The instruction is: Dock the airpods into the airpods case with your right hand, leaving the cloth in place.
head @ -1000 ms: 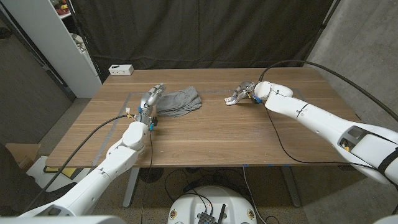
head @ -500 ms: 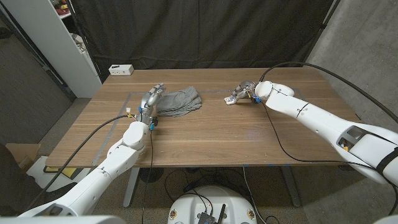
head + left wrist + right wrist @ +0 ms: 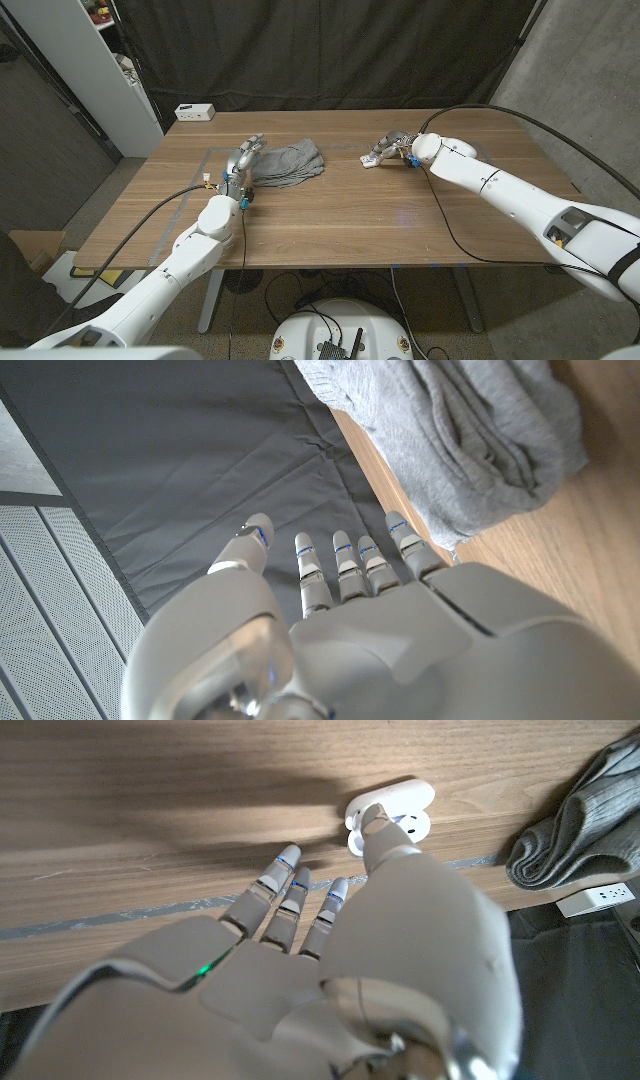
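Airpods case (image 3: pixel 392 808) lies open on the table (image 3: pixel 330 215), well right of the cloth (image 3: pixel 290 163), with your right hand (image 3: pixel 392 146) over it, thumb on its rim, fingers spread, grasping nothing. Press off-centre and the light case may skid or tip. Left hand (image 3: pixel 243 158) is released beside the cloth.

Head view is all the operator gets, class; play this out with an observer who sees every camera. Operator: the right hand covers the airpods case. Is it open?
Observer: Yes. In the right wrist view the airpods case lies with its lid swung open.
Operator: Is the hand touching it?
Observer: The right hand's thumb tip is at the case's rim; the other fingers are spread beside it.
Operator: And the left hand?
Observer: The left hand holds nothing, its fingers straight, just short of the cloth.
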Motion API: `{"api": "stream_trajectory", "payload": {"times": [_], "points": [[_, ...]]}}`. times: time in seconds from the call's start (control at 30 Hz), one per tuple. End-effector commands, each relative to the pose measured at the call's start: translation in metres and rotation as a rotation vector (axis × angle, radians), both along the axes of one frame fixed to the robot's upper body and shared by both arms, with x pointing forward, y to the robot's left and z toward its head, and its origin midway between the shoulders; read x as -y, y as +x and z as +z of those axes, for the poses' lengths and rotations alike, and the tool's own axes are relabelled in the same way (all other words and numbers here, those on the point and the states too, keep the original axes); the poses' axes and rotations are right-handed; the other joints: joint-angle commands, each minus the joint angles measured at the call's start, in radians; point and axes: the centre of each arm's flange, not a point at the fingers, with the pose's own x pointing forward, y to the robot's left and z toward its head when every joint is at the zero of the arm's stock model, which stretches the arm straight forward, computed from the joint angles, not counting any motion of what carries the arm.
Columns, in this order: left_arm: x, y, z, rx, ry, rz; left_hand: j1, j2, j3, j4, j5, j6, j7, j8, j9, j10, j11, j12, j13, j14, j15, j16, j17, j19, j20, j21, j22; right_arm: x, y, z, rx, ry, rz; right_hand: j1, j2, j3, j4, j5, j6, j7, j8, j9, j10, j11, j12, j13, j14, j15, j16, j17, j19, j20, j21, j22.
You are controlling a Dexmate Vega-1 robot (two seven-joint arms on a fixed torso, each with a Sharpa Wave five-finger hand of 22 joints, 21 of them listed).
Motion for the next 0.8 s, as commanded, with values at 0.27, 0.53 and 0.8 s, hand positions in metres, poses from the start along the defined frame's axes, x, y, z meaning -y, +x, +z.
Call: {"api": "stream_trajectory", "payload": {"times": [0.27,0.53,0.8], "points": [[0.009,-0.018,0.063,0.140,0.167,-0.016,0.058,-0.002,0.020,-0.019,0.002,0.028,-0.039,0.013,0.001,0.005,0.002,0.006,0.005,0.008,0.017,0.007,0.004,0.000,0.014,0.008,0.003,0.005,-0.028,0.000,0.052,0.089,0.029,0.003,0.007,-0.002,0.006,0.001,-0.034,-0.008,-0.012,0.007,-0.013,0.004,-0.001,0.008,0.002,-0.135,0.011,0.010,0.012,0.001,-0.001,0.003],[0.018,0.001,0.097,0.100,0.379,-0.002,0.088,-0.024,0.012,-0.014,-0.008,0.046,-0.034,0.015,-0.002,-0.054,-0.003,-0.013,0.007,-0.065,0.020,-0.003,0.006,-0.053,-0.010,-0.007,0.001,0.008,-0.029,-0.004,0.054,0.109,0.034,-0.005,0.009,-0.008,0.011,-0.001,-0.084,-0.019,-0.031,0.010,-0.036,0.010,-0.007,0.013,-0.018,-0.128,0.009,0.016,-0.002,-0.005,-0.009,0.004],[0.050,0.038,0.113,0.062,0.438,-0.088,0.096,-0.039,0.001,-0.013,-0.002,0.050,-0.025,0.009,-0.005,-0.091,-0.012,-0.023,0.005,-0.136,0.021,-0.010,0.006,-0.093,-0.024,-0.015,0.000,0.022,-0.029,-0.005,0.047,0.100,0.045,-0.022,0.012,-0.016,0.019,-0.004,-0.135,-0.037,-0.058,0.001,-0.087,0.015,-0.018,0.019,-0.060,-0.114,-0.001,0.024,-0.023,-0.013,-0.016,0.004]]}}
